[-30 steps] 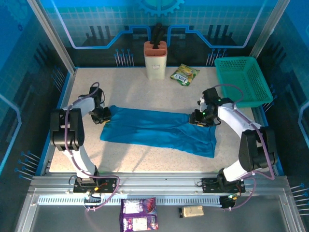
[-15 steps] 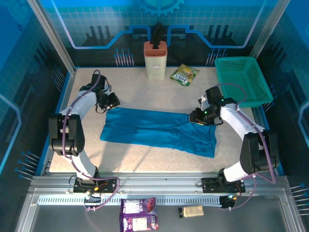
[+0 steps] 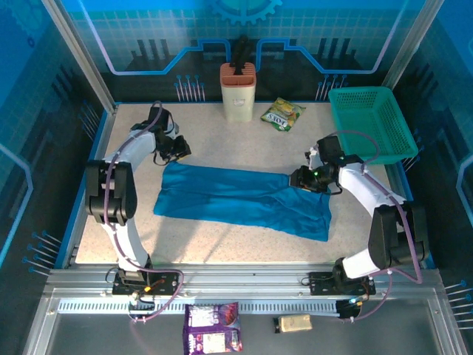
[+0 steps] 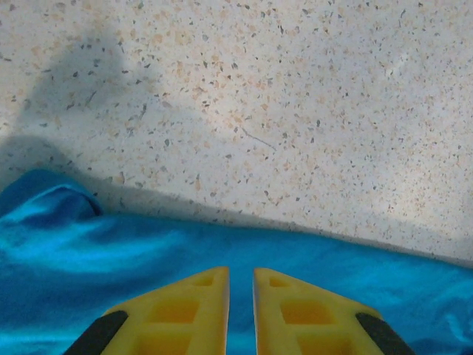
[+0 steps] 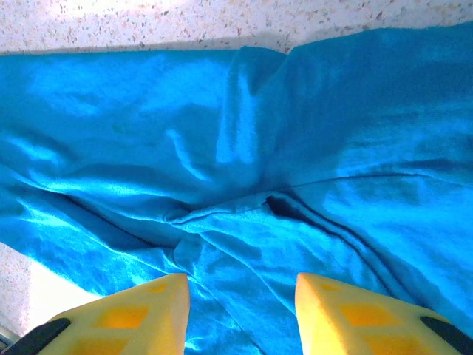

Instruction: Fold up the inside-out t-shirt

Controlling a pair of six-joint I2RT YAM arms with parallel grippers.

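Blue shirt (image 3: 244,198) lies spread on the speckled worktop (image 3: 214,144), long axis left to right. Its right end is wider and reaches closer to the arm bases. The cloth is wrinkled, not folded square.

Left pincer (image 3: 176,148) sits just past the shirt's far-left corner, apart from the cloth in the top view. In the left wrist view its yellow fingers (image 4: 196,307) are nearly clenched, with a thin slit between them and nothing in it. Below them is the shirt's edge, then bare worktop. A rounded bump of cloth sits at the left of that edge.

Right pincer (image 3: 303,177) is over the shirt's far edge, toward its right end. In the right wrist view the fingers (image 5: 133,314) are released and stand wide apart. Creased cloth and a seam run under the gap, nothing is gripped, and I cannot tell if the tips touch the cloth.

Teal basket (image 3: 369,126) is beyond the shirt's right end, well apart from it. Snack packet (image 3: 282,114) is beyond the shirt's far edge, right of its middle. Beige holder (image 3: 238,92) is also beyond that edge, about level with the shirt's middle.
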